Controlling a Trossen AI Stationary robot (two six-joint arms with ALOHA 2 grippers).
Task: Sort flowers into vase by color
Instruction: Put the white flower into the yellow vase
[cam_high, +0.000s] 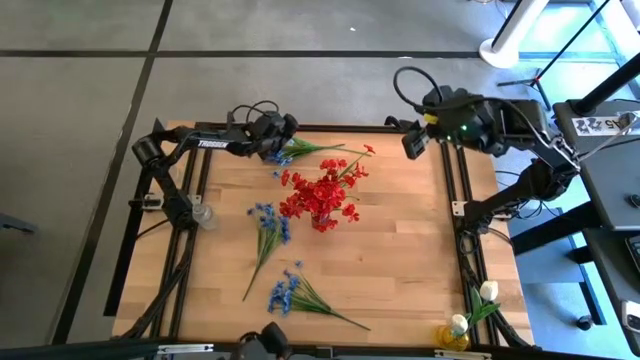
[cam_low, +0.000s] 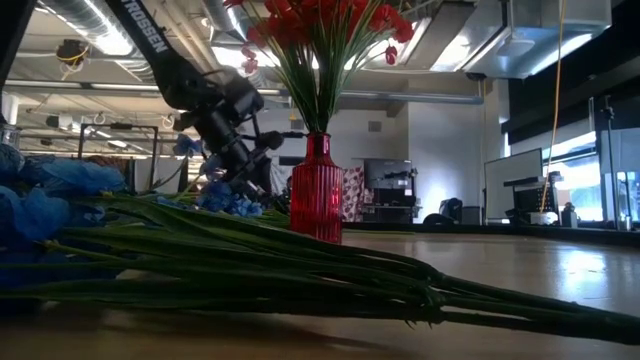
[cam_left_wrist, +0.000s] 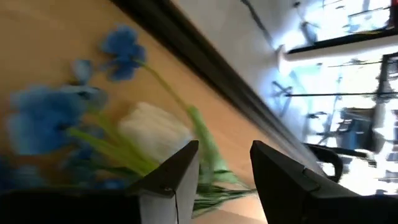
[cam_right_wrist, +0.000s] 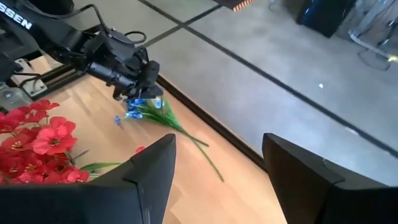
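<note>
Hovering with jaws parted, the left tool (cam_high: 272, 143) sits directly over the blue sprig's (cam_high: 305, 149) blooms — stem trailing away toward the idle, open right tool (cam_high: 412, 141).

A grey concrete floor (cam_high: 300, 60) is seen around the wooden worktop (cam_high: 400, 250), crossed by dark seam lines (cam_high: 150, 60). A white stand base (cam_high: 505, 45) is set on the floor beyond the worktop's far right corner, and a dark desk (cam_high: 610, 200) is placed at the right edge. In the low view, an open ceiling with silver ducts (cam_low: 90, 25) and strip lights (cam_low: 120, 45) is shown above a pale back wall (cam_low: 440, 140). Bright windows (cam_low: 620, 185) are seen at the far right, with a whiteboard (cam_low: 515, 185) and dark office furniture (cam_low: 450, 212) standing before the wall.
</note>
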